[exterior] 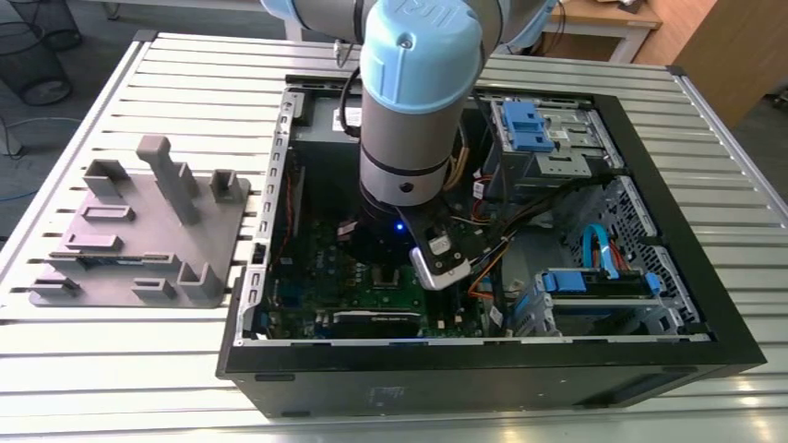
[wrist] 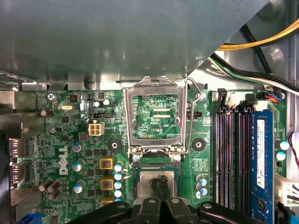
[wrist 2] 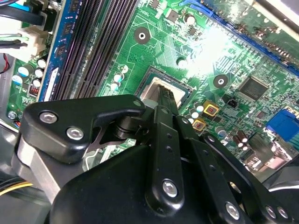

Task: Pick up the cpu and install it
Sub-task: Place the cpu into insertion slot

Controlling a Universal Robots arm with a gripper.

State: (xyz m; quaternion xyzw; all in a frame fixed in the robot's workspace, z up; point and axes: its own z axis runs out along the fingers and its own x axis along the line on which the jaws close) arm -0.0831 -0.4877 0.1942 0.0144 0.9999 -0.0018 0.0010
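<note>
The pincer [wrist: 159,186] has its fingers drawn together and grips nothing. Whether the tips touch the cpu [wrist: 142,182] directly under them, I cannot tell. The cpu lies flat in its socket, so the placing seems done. The socket bracket [wrist: 155,116] beside it is not yet closed.

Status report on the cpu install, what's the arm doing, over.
Tool low inside the black computer case. Small square silver-grey cpu lying flat on the green motherboard, right under the tool. Metal-framed socket bracket swung open, clear of it.
</note>
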